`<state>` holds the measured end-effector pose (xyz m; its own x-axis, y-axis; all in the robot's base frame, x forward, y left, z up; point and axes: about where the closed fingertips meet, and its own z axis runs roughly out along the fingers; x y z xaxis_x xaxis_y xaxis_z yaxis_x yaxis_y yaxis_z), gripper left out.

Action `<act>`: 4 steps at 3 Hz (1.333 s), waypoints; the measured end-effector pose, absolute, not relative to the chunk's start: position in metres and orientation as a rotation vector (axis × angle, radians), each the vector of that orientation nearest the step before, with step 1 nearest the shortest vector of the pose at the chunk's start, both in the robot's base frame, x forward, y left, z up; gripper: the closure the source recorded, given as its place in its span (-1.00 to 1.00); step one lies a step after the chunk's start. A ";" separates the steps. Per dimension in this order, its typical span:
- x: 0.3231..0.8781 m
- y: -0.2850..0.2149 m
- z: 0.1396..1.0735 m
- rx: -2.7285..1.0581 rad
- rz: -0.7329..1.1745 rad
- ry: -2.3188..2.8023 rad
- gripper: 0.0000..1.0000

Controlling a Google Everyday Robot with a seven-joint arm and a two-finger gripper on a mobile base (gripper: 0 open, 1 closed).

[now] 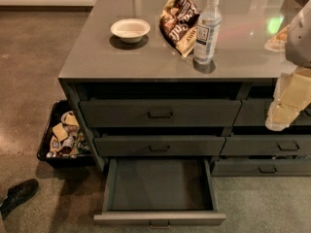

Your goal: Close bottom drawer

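The bottom drawer point(160, 218) is pulled far out from the left stack of the dark grey cabinet. Its flat grey inside point(159, 183) holds nothing, and its small dark handle point(159, 224) sits at the centre of the slim front panel, near the lower edge of the view. My gripper point(284, 106), pale yellow-white, hangs at the right edge in front of the neighbouring stack's upper drawers. It is well above and to the right of the open drawer and touches nothing that I can see.
Two taller drawers point(160, 113) above are shut. The counter top point(97, 57) carries a white bowl point(129, 29), a snack bag point(179, 21) and a water bottle point(207, 30). A black bin of snacks point(63, 135) and a dark shoe point(18, 193) lie on the floor at left.
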<state>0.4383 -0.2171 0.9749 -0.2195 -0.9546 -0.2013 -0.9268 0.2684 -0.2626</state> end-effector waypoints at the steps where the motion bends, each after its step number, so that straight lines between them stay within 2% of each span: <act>1: 0.440 -0.217 0.968 -1.738 -0.124 2.218 -1.00; 3: 0.448 -0.230 0.909 -1.805 -0.109 2.135 -1.00; 4: 0.461 -0.243 0.845 -1.836 -0.071 2.066 -1.00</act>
